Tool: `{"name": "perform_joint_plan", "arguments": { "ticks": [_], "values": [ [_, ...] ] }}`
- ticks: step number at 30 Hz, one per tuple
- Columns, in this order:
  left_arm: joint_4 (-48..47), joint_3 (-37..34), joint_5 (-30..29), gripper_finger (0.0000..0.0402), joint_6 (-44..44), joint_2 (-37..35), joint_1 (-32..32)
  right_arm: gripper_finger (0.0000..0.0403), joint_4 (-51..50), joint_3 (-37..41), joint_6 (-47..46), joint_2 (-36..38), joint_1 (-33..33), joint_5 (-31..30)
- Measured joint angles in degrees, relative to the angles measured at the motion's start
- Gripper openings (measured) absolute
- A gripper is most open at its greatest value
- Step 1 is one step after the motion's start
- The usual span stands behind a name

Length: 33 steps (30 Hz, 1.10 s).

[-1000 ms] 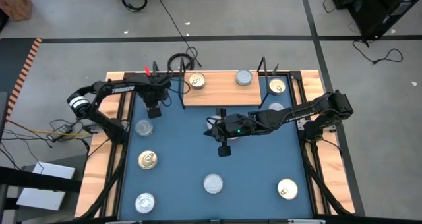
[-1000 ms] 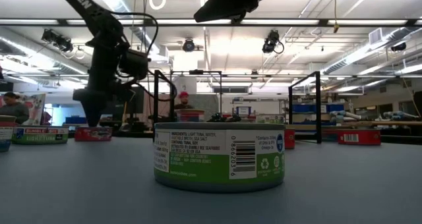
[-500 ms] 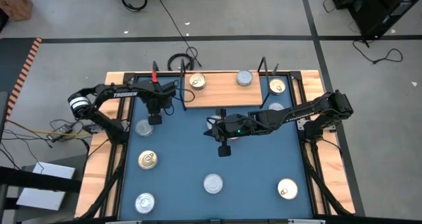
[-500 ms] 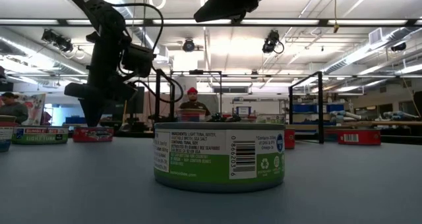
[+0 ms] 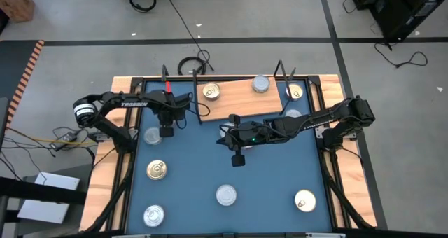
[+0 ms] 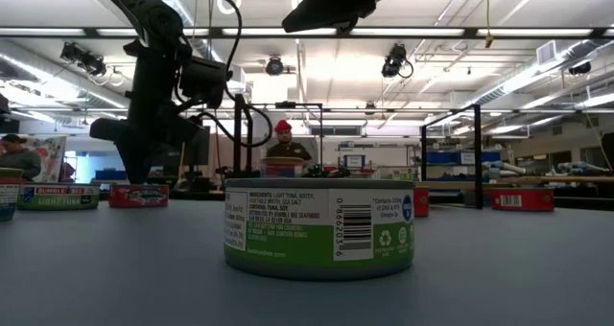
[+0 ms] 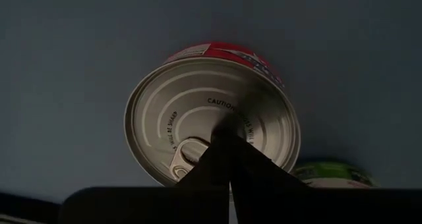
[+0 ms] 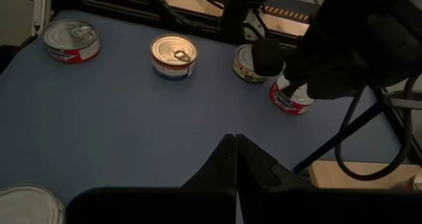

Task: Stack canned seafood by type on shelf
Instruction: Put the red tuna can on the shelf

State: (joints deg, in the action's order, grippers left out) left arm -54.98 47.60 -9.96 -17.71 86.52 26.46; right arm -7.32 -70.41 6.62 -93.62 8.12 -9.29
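red-sided tin [image 7: 212,112] sits at the table's ten o'clock; only the left wrist view shows its silver pull-tab lid under the left gripper [image 7: 229,159], fingers pressed together. overhead, the right gripper [image 5: 238,158] hangs mid-table, also pressed together, and the shelf [image 5: 241,98] lies at twelve.

I read "LIGHT TUNA" on the green-banded round tin [image 6: 319,228], "CAUTION" on the silver pull-tab lid [image 7: 211,118], "TROSSEN" on the dark left arm [image 5: 131,103].

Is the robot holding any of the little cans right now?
No. The left gripper, shut, hovers over a red-sided can; the right gripper is shut on nothing.
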Motion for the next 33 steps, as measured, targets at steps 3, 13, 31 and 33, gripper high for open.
{"name": "perform_joint_plan", "arguments": {
  "ticks": [3, 13, 31, 33],
  "values": [
    [-1.31, 0.04, -0.07, 0.0002, 3.12, 0.0, 1.49, 0.0005, 0.01, 0.0, -0.38, 0.0, 0.0, -0.02],
    [-6.8, -0.31, -2.19, 0.0002, 7.96, 0.12, 6.0, 0.0005, -0.03, 0.0, -1.03, 0.0, -0.03, -3.14],
    [-10.88, -0.24, -0.29, 0.0002, 12.56, 0.11, 4.43, 0.0005, -0.08, 0.0, -1.93, 0.0, -0.04, -3.16],
    [-11.72, -0.18, 1.93, 0.0002, 14.98, 0.09, 3.59, 0.0005, -0.16, 0.0, -1.95, -0.02, -0.04, -3.16]
  ]
}}
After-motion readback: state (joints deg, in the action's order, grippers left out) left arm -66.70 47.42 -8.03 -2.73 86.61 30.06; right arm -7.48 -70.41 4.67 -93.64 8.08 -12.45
